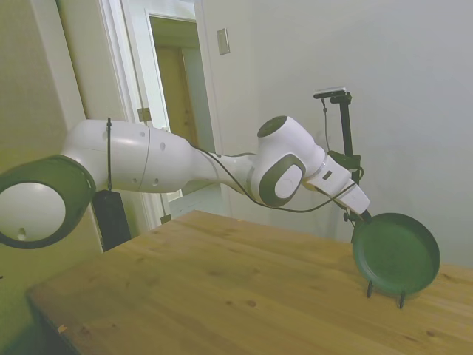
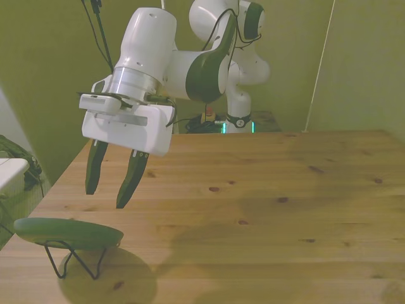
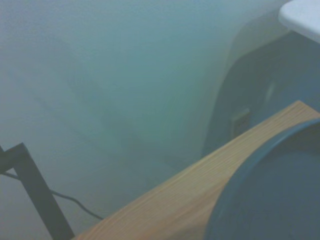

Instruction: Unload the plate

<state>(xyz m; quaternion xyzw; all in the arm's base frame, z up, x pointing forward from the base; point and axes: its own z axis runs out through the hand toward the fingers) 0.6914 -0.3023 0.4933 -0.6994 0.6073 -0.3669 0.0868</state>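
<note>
Wooden table fills the room's middle; the white arm stretches over it. Propped on edge in a thin wire stand, the plate sits just beneath the gripper, fingers spread, empty.

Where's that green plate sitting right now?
The plate sits propped on a thin black wire stand near the table's corner at the front view's lower left, just below the open gripper.
</note>
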